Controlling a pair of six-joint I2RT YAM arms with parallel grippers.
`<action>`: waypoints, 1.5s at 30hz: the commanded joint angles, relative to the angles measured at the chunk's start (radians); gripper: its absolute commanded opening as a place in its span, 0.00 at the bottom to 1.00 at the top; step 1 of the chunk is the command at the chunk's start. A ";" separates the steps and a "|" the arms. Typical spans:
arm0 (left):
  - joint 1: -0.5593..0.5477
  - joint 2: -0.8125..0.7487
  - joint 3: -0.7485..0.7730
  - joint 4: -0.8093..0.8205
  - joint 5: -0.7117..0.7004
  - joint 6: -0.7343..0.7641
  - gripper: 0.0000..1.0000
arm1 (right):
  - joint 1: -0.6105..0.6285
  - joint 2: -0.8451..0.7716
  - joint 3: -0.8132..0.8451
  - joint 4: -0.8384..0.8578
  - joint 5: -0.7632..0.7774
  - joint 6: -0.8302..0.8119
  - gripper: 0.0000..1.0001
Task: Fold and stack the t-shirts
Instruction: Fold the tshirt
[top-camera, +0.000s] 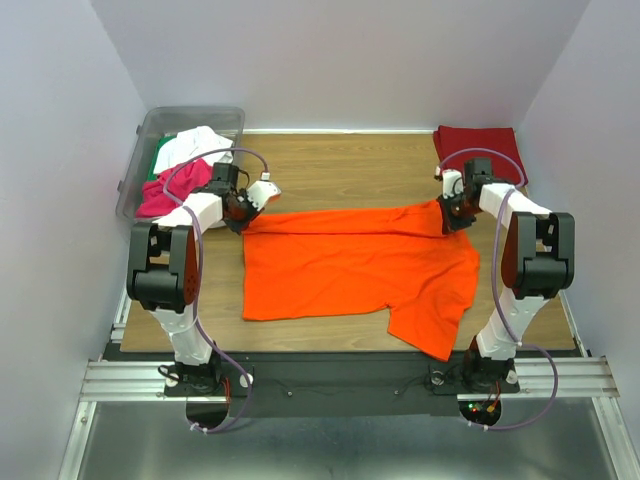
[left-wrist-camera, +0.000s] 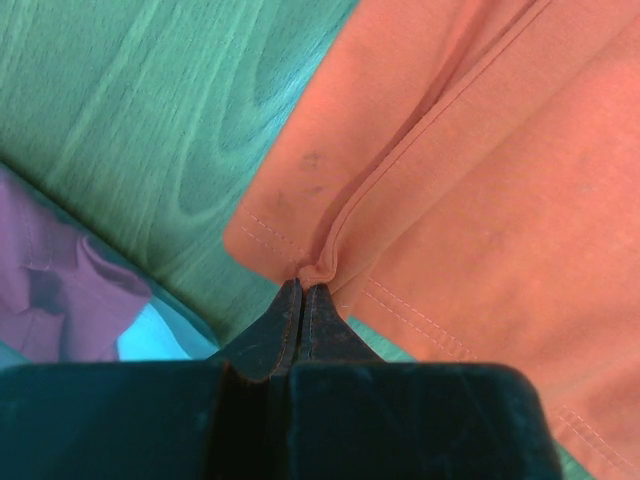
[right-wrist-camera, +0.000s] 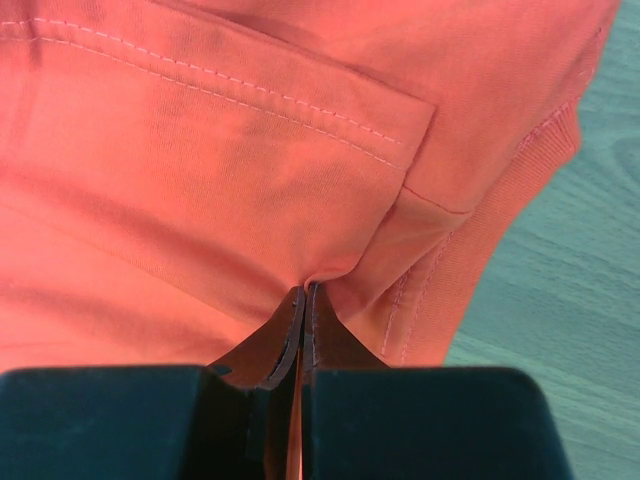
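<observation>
A bright orange t-shirt (top-camera: 350, 265) lies spread across the middle of the table, its far edge folded over. My left gripper (top-camera: 243, 212) is shut on the shirt's far left corner; the left wrist view shows the jaws pinching a hem fold (left-wrist-camera: 318, 268). My right gripper (top-camera: 452, 215) is shut on the shirt's far right edge; the right wrist view shows cloth (right-wrist-camera: 250, 180) pinched at the tips. A dark red t-shirt (top-camera: 478, 148) lies folded at the far right corner. Magenta (top-camera: 170, 188), white (top-camera: 195, 145) and green (top-camera: 160, 160) t-shirts sit in the bin.
A clear plastic bin (top-camera: 150, 130) stands at the far left, partly off the wooden table (top-camera: 330, 160). White walls close in the back and sides. A sleeve of the orange shirt hangs toward the near right edge.
</observation>
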 joint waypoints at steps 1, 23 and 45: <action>0.010 -0.063 0.065 -0.051 0.011 -0.033 0.00 | 0.001 -0.053 0.077 0.028 0.038 0.022 0.01; -0.027 -0.054 -0.103 -0.046 -0.047 -0.013 0.16 | 0.000 0.010 0.078 0.022 0.068 -0.046 0.05; -0.027 -0.080 0.081 -0.154 0.116 -0.068 0.52 | 0.001 0.174 0.367 -0.073 -0.066 0.071 0.49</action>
